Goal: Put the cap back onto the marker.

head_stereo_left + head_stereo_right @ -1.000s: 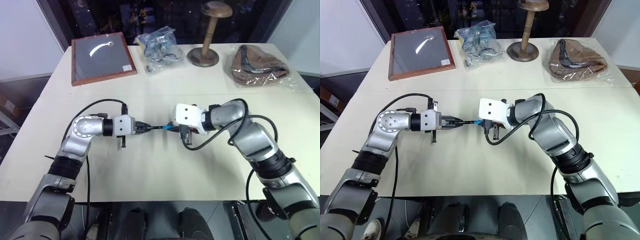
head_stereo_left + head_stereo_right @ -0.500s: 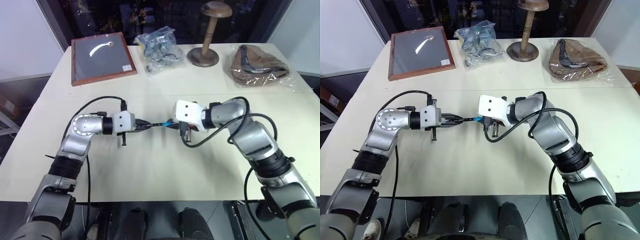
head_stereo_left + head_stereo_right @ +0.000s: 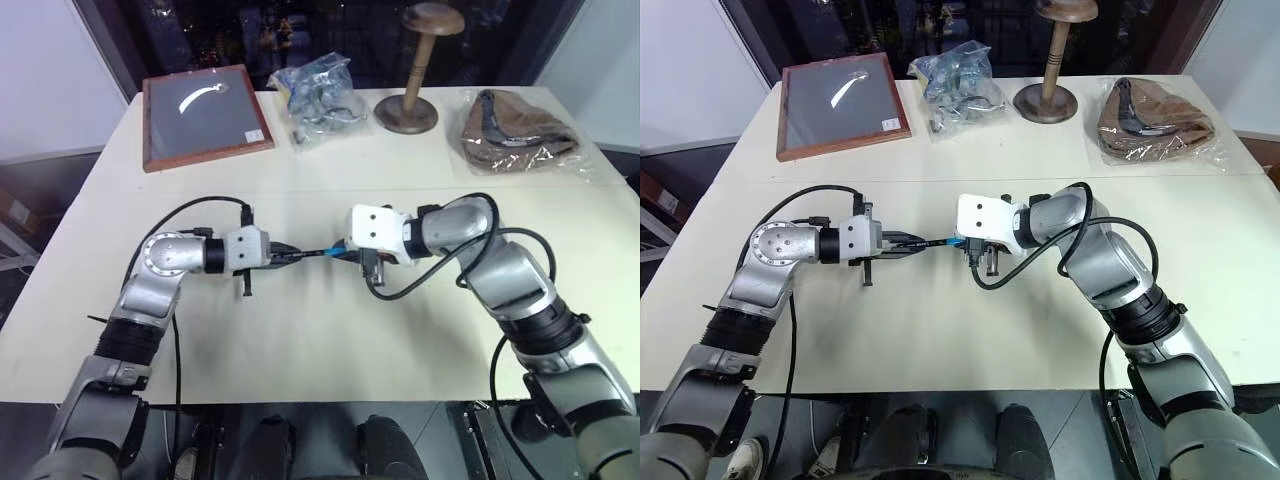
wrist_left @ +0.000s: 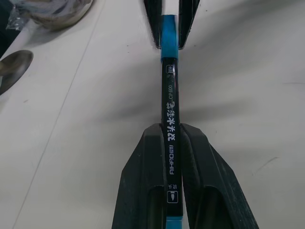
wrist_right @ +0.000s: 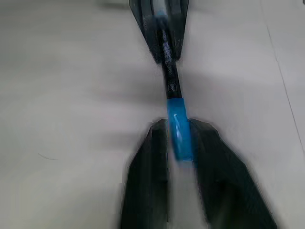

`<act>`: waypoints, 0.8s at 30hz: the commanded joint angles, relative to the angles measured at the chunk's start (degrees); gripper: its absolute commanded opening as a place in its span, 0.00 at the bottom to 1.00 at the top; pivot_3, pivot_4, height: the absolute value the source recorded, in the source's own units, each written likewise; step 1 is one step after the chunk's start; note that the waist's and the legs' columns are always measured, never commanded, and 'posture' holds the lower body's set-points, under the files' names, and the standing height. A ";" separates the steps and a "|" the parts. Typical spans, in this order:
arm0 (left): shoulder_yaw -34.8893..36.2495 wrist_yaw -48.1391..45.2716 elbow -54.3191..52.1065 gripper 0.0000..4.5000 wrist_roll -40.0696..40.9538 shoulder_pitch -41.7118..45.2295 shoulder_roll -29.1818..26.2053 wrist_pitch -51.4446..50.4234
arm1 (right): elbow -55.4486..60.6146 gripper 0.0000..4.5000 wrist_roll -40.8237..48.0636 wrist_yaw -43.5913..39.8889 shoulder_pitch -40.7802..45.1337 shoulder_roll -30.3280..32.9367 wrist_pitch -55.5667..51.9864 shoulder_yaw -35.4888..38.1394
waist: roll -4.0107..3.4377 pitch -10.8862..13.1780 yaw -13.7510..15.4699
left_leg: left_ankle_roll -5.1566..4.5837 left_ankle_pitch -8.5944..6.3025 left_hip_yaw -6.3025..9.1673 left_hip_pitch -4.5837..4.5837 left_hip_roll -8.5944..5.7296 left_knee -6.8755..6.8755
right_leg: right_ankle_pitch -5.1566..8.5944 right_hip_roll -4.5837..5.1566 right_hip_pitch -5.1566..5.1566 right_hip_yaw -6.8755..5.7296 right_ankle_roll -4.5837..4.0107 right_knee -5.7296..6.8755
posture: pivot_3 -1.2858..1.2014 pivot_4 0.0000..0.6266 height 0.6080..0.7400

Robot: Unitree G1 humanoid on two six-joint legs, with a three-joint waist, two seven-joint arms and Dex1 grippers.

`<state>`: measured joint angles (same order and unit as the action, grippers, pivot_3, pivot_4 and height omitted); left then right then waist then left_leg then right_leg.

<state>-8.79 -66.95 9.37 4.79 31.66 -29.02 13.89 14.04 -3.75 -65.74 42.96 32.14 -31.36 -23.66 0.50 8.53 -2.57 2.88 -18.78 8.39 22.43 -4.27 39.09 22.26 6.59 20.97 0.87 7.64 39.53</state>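
The marker (image 4: 170, 109), a thin black stick with white print, is held level above the table with my left gripper (image 3: 285, 256) shut on its rear part. The light blue cap (image 5: 178, 129) sits on the marker's far end, in line with the barrel. My right gripper (image 3: 350, 252) meets it from the opposite side. Its two fingers stand on either side of the cap, slightly parted, with a thin gap at one side in both wrist views. The cap (image 4: 169, 36) shows between those fingers in the left wrist view too.
A cream table (image 3: 330, 330) lies below both arms. At its far edge are a framed dark board (image 3: 205, 115), a clear bag of parts (image 3: 318, 90), a wooden stand (image 3: 410, 100) and a brown item wrapped in plastic (image 3: 520, 130). Black cables loop beside each wrist.
My right gripper's fingers have eased apart around the cap. Both arms and the marker stay about where they were.
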 commanded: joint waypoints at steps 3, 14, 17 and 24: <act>2.20 1.87 -6.09 0.00 2.39 -3.96 -3.69 -2.00 | 2.47 0.87 1.85 -1.35 0.60 2.12 1.43 0.54 | 0.00 0.00 -0.16 | 0.00 0.00 -0.04 0.00 0.01 -0.02 | 0.00 0.00 0.02 0.01 0.00 0.00 | 0.52 0.24 1.00; 5.43 8.06 -15.94 0.00 3.27 -14.39 -8.00 -9.65 | 4.17 0.99 4.34 0.99 -0.32 6.33 -0.61 5.69 | 0.00 0.00 0.10 | 0.00 0.00 -0.01 0.00 -0.01 -0.04 | 0.00 0.04 0.01 0.01 0.00 -0.03 | 0.52 0.24 1.00; 8.46 15.58 -19.86 0.00 3.70 -16.19 -6.52 -20.06 | 5.42 0.99 5.65 3.22 -1.43 6.21 -3.26 8.48 | 0.00 0.00 0.01 | 0.00 0.00 -0.03 0.00 -0.01 -0.05 | 0.00 0.04 0.01 0.02 0.00 -0.02 | 0.52 0.24 1.00; 15.80 30.99 -34.37 0.00 9.82 -22.46 -1.04 -46.62 | 11.82 0.99 9.22 7.69 -7.25 6.82 -10.94 12.77 | 0.00 0.00 0.11 | 0.00 0.00 -0.05 0.00 0.00 -0.06 | 0.00 0.03 0.01 0.04 0.00 0.00 | 0.52 0.24 1.00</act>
<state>4.50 -39.48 -20.39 12.67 9.90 -30.65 -27.80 22.74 4.16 -58.95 36.15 38.22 -41.03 -12.79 0.50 8.53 -2.46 2.88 -18.79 8.34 22.43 -4.28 39.04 22.26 6.62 20.95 0.92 7.64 39.53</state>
